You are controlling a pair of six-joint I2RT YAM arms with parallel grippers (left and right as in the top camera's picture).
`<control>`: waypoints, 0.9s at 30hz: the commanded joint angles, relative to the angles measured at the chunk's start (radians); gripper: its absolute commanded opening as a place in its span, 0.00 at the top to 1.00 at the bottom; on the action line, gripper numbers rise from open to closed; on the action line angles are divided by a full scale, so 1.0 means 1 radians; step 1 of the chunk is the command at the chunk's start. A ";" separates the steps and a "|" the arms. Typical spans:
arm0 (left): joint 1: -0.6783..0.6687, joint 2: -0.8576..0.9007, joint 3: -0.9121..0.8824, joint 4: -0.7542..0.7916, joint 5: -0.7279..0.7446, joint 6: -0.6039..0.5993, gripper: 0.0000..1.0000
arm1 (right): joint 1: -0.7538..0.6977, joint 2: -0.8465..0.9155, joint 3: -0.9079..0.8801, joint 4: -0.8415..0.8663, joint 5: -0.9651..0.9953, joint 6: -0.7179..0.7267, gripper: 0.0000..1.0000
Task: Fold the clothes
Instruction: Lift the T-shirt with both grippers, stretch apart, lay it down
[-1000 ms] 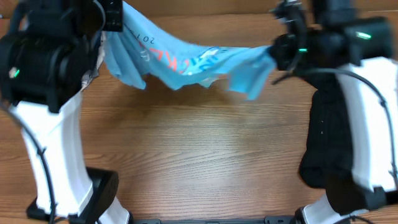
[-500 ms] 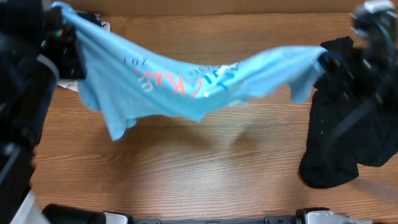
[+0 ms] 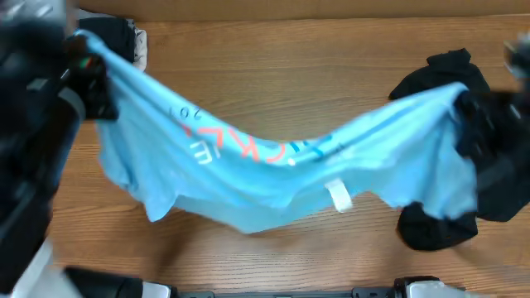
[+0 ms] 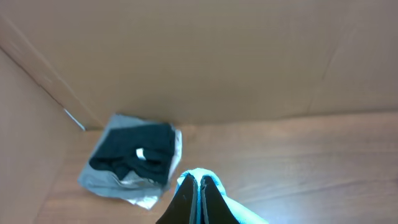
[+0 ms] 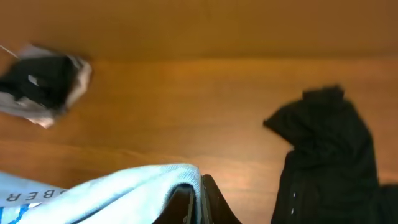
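Across the middle of the bench [image 3: 273,74], a blue T-shirt [image 3: 265,178] is hanging stretched between the two arms. The left fingers [image 4: 198,198] are pinching one end narrowly near the far left corner. The right fingers [image 5: 198,202] are clamping the other end near the right edge, a little nearer the front. The shirt's long axis is therefore running left to right, tilted slightly. Its loose body is sagging from that held line toward the near edge. Whether the lowest fold is touching the wood cannot be told.

Each arm is holding its own end, the right one nearer the front than the other. A black garment [image 3: 435,73] is lying crumpled along the right edge, partly beneath the right-hand end of the shirt. A folded stack [image 4: 134,155] is sitting in the far left corner. Spreading the shirt flat looks like the step in hand. The bare wood is lying mostly left of the black garment, so lowering probably calls for keeping the right end clear of it.
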 commanded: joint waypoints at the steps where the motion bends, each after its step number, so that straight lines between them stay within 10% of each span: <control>1: 0.006 0.137 -0.001 0.006 -0.001 -0.009 0.96 | -0.013 0.166 -0.019 0.004 0.028 0.012 0.96; 16: 0.005 0.709 -0.001 0.302 0.084 0.051 0.93 | -0.145 0.821 -0.019 0.242 -0.039 0.012 0.96; 19: 0.005 0.785 -0.001 0.378 0.084 0.051 0.60 | -0.173 0.872 -0.019 0.349 -0.084 0.012 0.90; 23: 0.005 0.797 0.001 0.385 0.084 0.051 0.04 | -0.191 0.865 0.002 0.401 -0.120 0.013 0.53; 27: 0.006 0.737 0.023 0.311 0.087 0.050 0.00 | -0.191 0.846 0.064 0.359 -0.199 0.005 0.36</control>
